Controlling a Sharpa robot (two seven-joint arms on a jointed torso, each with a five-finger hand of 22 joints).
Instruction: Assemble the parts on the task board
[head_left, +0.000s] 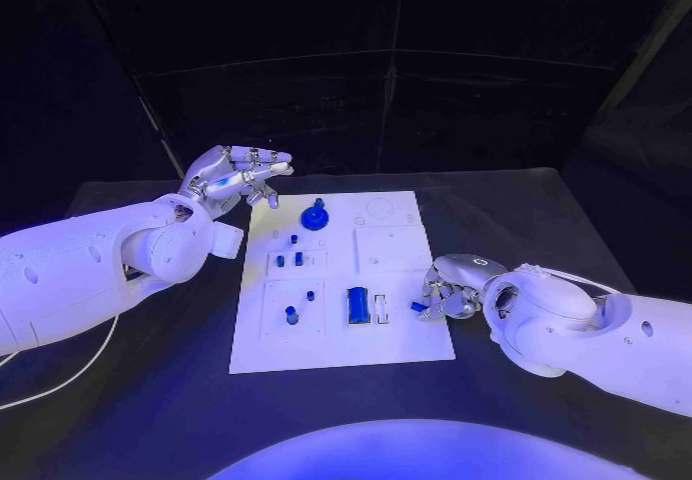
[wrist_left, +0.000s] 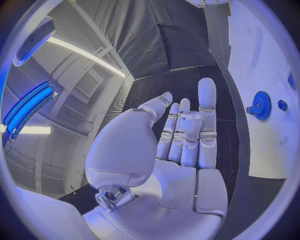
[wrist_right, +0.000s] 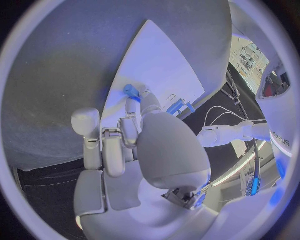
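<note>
The task board (head_left: 346, 335) is lying flat in the middle of the black tabletop (head_left: 130, 400), running from the centre of the head view down toward its lower middle. Several blue parts are sitting on it: a blue gear (head_left: 315, 215) near the board's upper left, two small blue pegs (head_left: 290, 259) just below it in the left column, and a long blue block (head_left: 356, 305) standing in a recess in the lower middle, with a pale slot just beside it. Smaller blue pieces in the lower-left recess are too small to make out.

The left hand (head_left: 238, 178) is hovering in the upper left of the head view, off the board's upper left corner and above the tabletop. Its fingers (wrist_left: 207, 107) are stretching out side by side with the thumb apart from them, and the palm is carrying nothing. In the left wrist view the gear (wrist_left: 260, 105) is showing at the board's edge beyond the fingertips, apart from them.

The right hand (head_left: 450, 290) is hovering at the board's right edge, in the right middle of the head view. Its fingers are curling down around a small blue part (head_left: 420, 306), and the back of the hand is hiding most of the contact. In the right wrist view a fingertip is touching that blue part (wrist_right: 131, 92), held in the air above the white board (wrist_right: 156, 60).
</note>
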